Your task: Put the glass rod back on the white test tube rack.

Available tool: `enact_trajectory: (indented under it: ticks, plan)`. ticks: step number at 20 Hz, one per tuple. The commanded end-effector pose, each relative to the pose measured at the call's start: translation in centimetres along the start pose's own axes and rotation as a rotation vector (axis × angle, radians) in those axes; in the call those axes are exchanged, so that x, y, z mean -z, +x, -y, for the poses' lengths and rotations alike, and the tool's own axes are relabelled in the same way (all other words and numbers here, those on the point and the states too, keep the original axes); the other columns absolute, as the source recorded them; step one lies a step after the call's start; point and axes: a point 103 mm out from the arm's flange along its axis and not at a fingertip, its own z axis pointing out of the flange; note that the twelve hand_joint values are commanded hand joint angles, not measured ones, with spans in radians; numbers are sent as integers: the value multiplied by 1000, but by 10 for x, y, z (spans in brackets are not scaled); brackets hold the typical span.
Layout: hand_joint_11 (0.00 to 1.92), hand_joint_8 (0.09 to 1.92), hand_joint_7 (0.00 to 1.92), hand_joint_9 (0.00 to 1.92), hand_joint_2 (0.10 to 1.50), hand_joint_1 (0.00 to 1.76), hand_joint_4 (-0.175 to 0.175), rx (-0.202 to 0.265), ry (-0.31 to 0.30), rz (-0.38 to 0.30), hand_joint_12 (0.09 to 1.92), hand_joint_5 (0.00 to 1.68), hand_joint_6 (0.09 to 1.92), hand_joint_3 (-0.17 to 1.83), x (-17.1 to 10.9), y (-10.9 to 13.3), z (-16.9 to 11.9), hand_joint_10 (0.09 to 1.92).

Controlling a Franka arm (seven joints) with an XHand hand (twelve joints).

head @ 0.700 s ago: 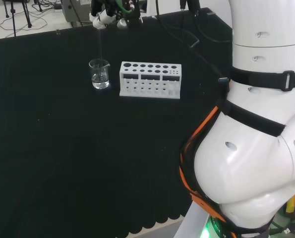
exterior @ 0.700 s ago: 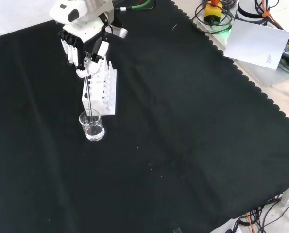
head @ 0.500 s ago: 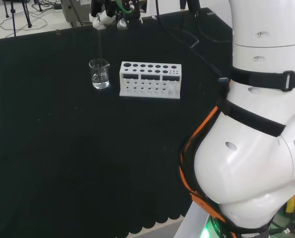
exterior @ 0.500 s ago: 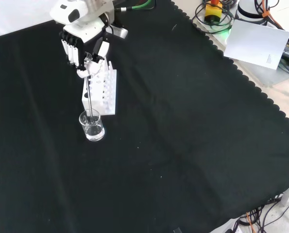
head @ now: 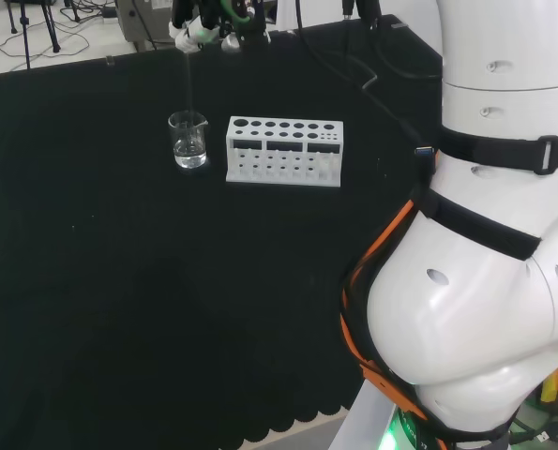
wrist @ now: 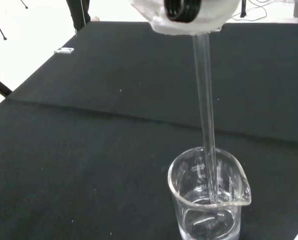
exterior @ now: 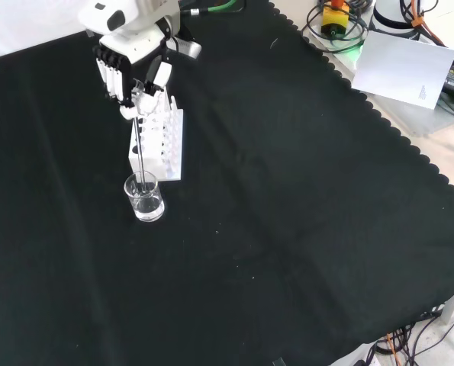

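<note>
— What is being held by the fingers (exterior: 127, 93)?
— A thin clear glass rod (exterior: 138, 149) is being pinched upright by the black and white hand (exterior: 129, 70), its tip being kept inside the small clear glass beaker (exterior: 144, 197).
— And the white perforated test tube rack (exterior: 159, 138)?
— It is being left just beside the beaker.

Bright, even overhead light; black cloth (exterior: 288, 229) matte, barely any shadows. Floor beyond tabletop overexposed in wrist view. Hand (wrist: 189, 15) close to lens, blurred white. Beaker (wrist: 209, 200) rim shows small highlights.
</note>
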Motion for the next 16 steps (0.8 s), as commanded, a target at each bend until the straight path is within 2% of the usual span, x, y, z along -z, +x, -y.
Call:
enact_trajectory:
  ticks: [1, 8, 16]
  plan:
    - [1471, 976, 1190, 1717, 1025, 1305, -175, -19, -39, 6, 939, 1281, 154, 8, 25, 0, 7, 637]
    - [1471, 978, 1189, 1717, 1026, 1305, -175, -61, -77, 8, 940, 1281, 152, 8, 51, -12, 32, 638]
    - [1472, 978, 1189, 1717, 1026, 1305, -175, -123, -96, 15, 941, 1282, 151, 7, 62, -38, 54, 641]
